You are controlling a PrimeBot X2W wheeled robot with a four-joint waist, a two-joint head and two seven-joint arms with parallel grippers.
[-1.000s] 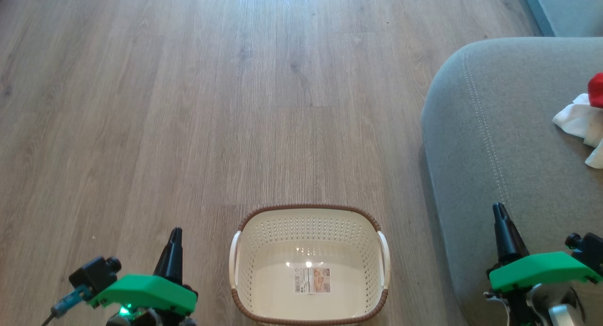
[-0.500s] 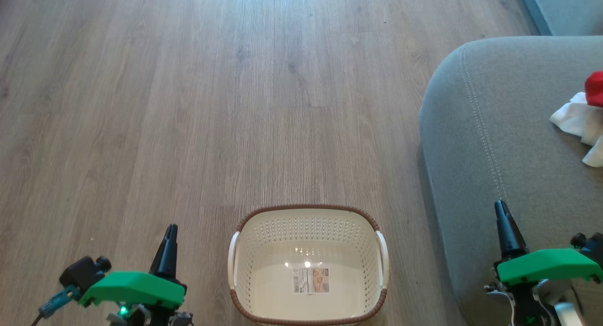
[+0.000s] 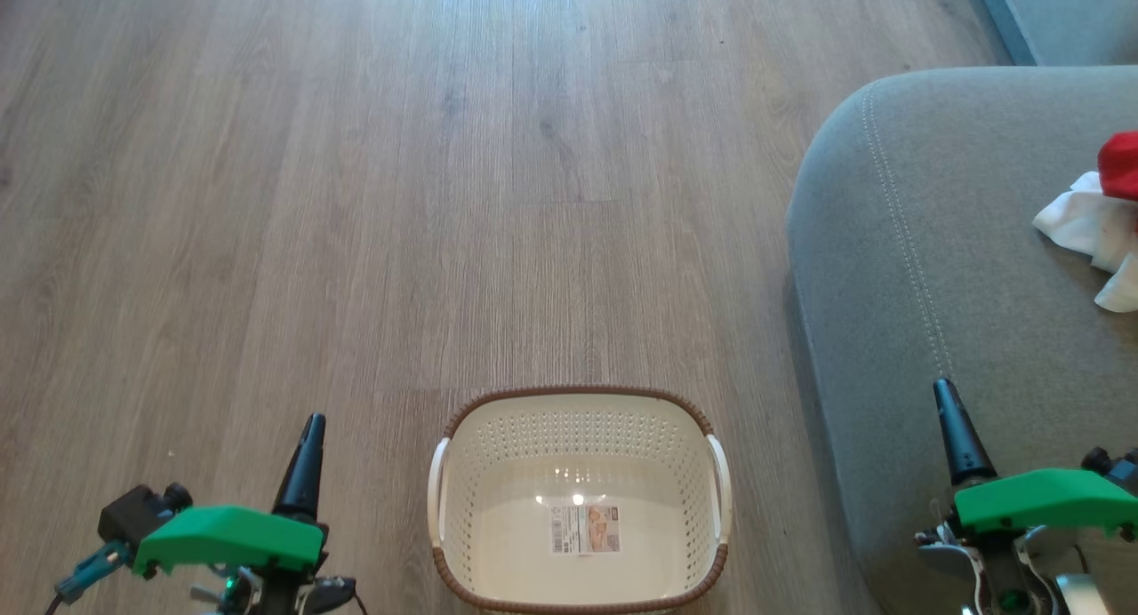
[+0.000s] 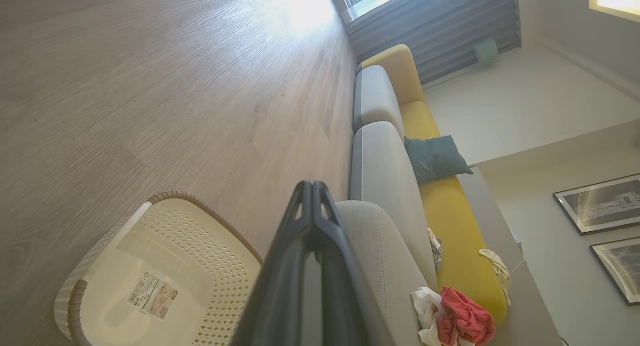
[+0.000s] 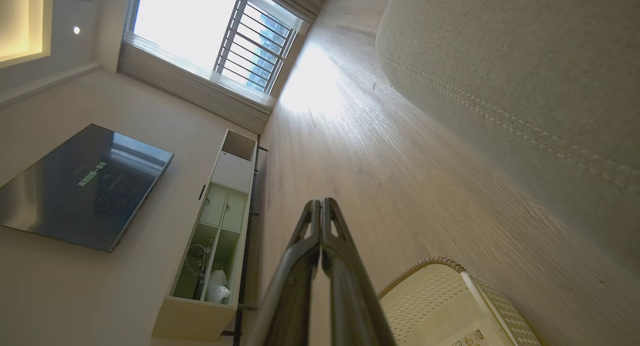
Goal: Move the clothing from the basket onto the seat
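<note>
Red and white clothing (image 3: 1089, 228) lying in a crumpled heap on the grey-green seat (image 3: 925, 206), well apart from the cream basket (image 3: 578, 390) down on the wood floor (image 3: 356, 197). Nothing in the basket but a sticker (image 3: 584, 529). Left tool (image 3: 313, 424) and right tool (image 3: 943, 391) both pinched together, holding nothing. Looks soft, light and floppy, likely to sag and trail. Best to pinch a thick fold on top, not a thin hem.

Cream basket (image 3: 462, 499), red-white clothing (image 3: 1107, 215), grey-green seat (image 3: 933, 242).
</note>
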